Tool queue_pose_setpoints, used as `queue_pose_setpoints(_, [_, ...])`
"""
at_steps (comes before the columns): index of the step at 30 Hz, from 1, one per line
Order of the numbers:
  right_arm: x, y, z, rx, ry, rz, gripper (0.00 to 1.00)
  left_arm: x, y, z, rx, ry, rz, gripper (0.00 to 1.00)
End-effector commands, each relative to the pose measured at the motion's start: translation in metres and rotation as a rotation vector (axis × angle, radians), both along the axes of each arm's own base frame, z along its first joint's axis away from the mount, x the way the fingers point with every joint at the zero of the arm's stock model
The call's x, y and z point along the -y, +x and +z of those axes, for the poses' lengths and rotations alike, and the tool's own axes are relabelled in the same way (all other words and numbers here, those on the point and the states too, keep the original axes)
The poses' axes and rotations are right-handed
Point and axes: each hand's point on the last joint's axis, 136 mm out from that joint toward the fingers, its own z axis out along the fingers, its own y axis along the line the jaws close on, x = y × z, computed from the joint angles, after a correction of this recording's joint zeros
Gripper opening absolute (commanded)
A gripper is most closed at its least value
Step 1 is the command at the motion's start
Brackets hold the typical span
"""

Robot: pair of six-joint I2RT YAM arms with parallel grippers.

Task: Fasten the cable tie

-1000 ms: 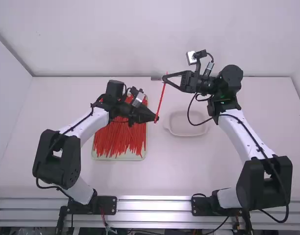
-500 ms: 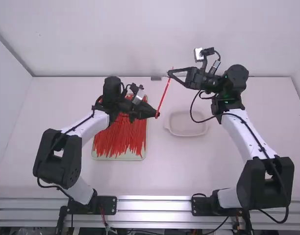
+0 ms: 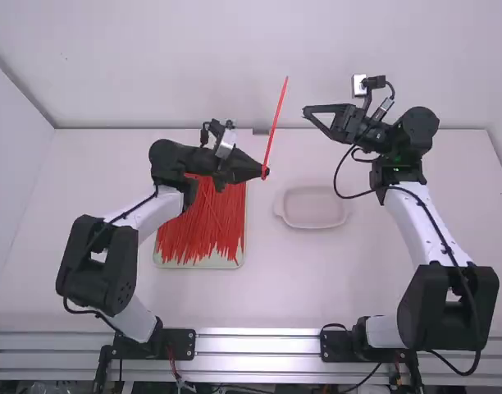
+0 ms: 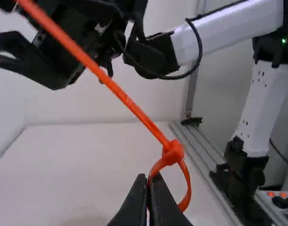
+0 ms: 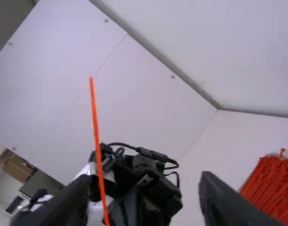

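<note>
Where the cable tie [image 3: 272, 135] is: in the air above the table [image 3: 87, 180], its looped end low in the left tool [image 3: 257, 172] and its long tail slanting up toward the back wall, free at the tip.
Left tool: clamped on the thin strap of the loop; in the left wrist view the two fingers [image 4: 137, 202] are pressed together with the strap between them.
Left wrist view adds: the tie is already threaded. A small loop [image 4: 187, 184] hangs beside the fingertips, the head [image 4: 172, 151] sits just above them, and the tail runs on in front of the right tool [image 3: 310, 115], which is dark and farther off.
Right tool: spread wide, holding nothing, near the upper tail but apart from it.
Right wrist view adds: its fingers [image 5: 76, 202] stand far apart, and the tail shows between them as a straight red line, with the left arm's wrist and cables behind it.
High view adds: a tray [image 3: 158, 259] of spare red ties [image 3: 206, 222] lies under the left arm, and a white dish [image 3: 312, 209] sits just beside the tray.
Left arm: reaches from its base up over the tray, wrist raised, tool pointing toward the middle of the table.
Right arm: rises steeply from its base with the forearm high, wrist bent so the tool points across toward the tail, well above the dish.
</note>
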Motion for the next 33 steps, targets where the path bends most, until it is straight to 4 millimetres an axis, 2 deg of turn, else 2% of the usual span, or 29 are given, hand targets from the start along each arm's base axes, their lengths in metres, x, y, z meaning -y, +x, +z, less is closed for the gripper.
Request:
queue_pose_setpoints(1, [-0.004,-0.013,0.014,0.053,-0.015,0.042,0.65,0.003,0.003,0.017,-0.065,0.012,-0.018,0.02])
queue_pose_setpoints(6, [-0.025,-0.031,0.011,0.087,-0.042,0.143,0.65,0.005,0.013,0.037,-0.081,0.021,-0.017,0.02])
queue_pose_setpoints(14, [-0.057,-0.049,0.012,0.103,-0.037,0.231,0.65,0.010,0.034,0.045,-0.120,0.041,0.020,0.02])
queue_pose_setpoints(25, [-0.068,-0.049,0.015,0.100,-0.017,0.215,0.59,0.014,0.038,0.046,-0.120,0.038,0.045,0.02])
queue_pose_setpoints(27, [-0.068,-0.047,0.015,0.095,-0.015,0.208,0.48,0.016,0.036,0.046,-0.115,0.037,0.038,0.02])
queue_pose_setpoints(28, [-0.067,-0.047,0.015,0.093,-0.014,0.206,0.45,0.017,0.036,0.046,-0.115,0.037,0.038,0.02])
queue_pose_setpoints(29, [-0.067,-0.046,0.015,0.092,-0.013,0.202,0.35,0.018,0.035,0.046,-0.114,0.037,0.034,0.02])
queue_pose_setpoints(30, [-0.067,-0.046,0.015,0.093,-0.013,0.200,0.20,0.018,0.035,0.046,-0.115,0.038,0.032,0.02])
queue_pose_setpoints(31, [-0.067,-0.046,0.015,0.093,-0.013,0.201,0.00,0.018,0.035,0.046,-0.116,0.038,0.032,0.02])
queue_pose_setpoints(33, [-0.067,-0.046,0.015,0.093,-0.014,0.203,0.00,0.018,0.035,0.046,-0.115,0.038,0.031,0.02])
